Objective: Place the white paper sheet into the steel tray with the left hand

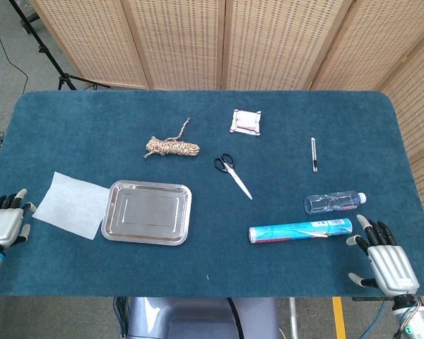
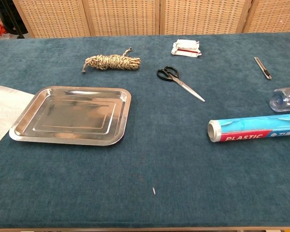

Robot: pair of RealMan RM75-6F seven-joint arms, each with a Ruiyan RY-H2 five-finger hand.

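White paper sheet (image 1: 73,205) flat beside steel tray (image 1: 147,212) | left robot hand (image 1: 3,225) spread, empty

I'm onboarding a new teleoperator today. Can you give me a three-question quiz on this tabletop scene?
1. True or false: the white paper sheet already lies inside the steel tray.
2. Which item lies nearest the right hand: A) rope bundle, B) plastic wrap roll, C) scissors?
3. Fill in: the left hand holds ____.

Key
1. False; it lies on the table just left of the tray.
2. B
3. nothing
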